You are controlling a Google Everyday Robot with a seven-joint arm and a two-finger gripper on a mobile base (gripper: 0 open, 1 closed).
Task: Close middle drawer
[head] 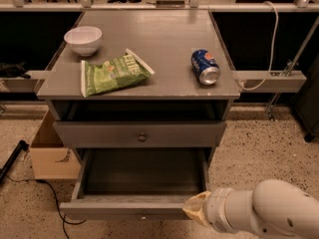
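Gripper sits low on the right, its tan tip at the right end of the front of the middle drawer; whether it is spread or closed I cannot tell. That drawer stands pulled far out beneath 1 shut drawer, under the counter.
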